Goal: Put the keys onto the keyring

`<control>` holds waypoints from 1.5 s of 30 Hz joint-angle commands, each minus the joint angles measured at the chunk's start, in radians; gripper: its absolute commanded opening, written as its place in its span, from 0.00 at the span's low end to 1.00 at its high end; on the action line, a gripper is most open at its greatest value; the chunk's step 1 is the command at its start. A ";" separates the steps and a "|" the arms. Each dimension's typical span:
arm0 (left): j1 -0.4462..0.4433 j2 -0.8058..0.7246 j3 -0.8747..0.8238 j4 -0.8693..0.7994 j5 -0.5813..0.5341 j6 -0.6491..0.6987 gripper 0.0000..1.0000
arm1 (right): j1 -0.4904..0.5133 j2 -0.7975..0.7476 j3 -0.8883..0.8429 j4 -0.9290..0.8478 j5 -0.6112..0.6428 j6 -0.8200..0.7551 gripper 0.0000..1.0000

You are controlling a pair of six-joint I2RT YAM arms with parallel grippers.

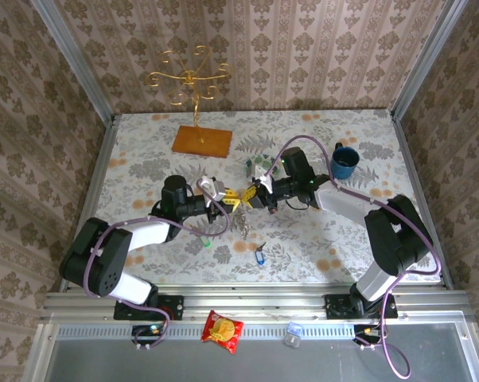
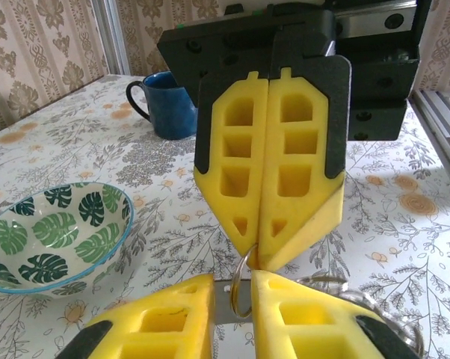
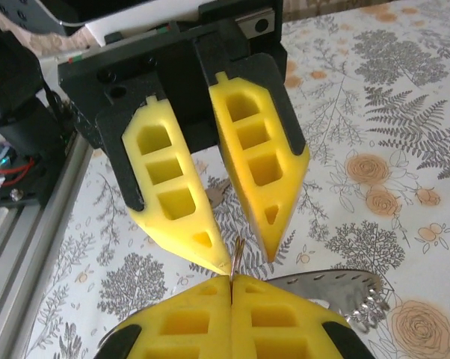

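Two grippers tip to tip at one keyring.
The keyring (image 3: 236, 260) is pinched edge-on between the pressed-together fingers of the right gripper (image 3: 231, 280). The left gripper (image 2: 233, 284) is held with its fingers slightly parted, the ring standing in their gap. The green key (image 1: 208, 243) and blue key (image 1: 259, 256) are seen lying on the table (image 1: 144, 151), apart from the fingertips.

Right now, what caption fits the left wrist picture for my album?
Right gripper pinches the keyring, leafy bowl and blue mug nearby.
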 commanded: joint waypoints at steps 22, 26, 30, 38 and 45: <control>-0.004 -0.046 0.034 -0.121 0.031 0.076 0.00 | 0.003 -0.135 -0.027 -0.008 0.117 0.013 0.36; -0.004 -0.032 0.023 -0.061 0.032 0.042 0.00 | -0.001 -0.126 -0.087 0.094 0.123 0.066 0.37; -0.004 -0.023 0.017 -0.036 0.035 0.027 0.00 | 0.001 -0.087 -0.094 0.155 0.120 0.110 0.36; -0.003 -0.018 0.011 -0.020 0.036 0.019 0.00 | 0.010 -0.027 -0.076 0.213 0.093 0.147 0.27; -0.004 -0.017 0.009 -0.018 0.031 0.019 0.00 | 0.010 -0.017 -0.073 0.236 0.037 0.157 0.04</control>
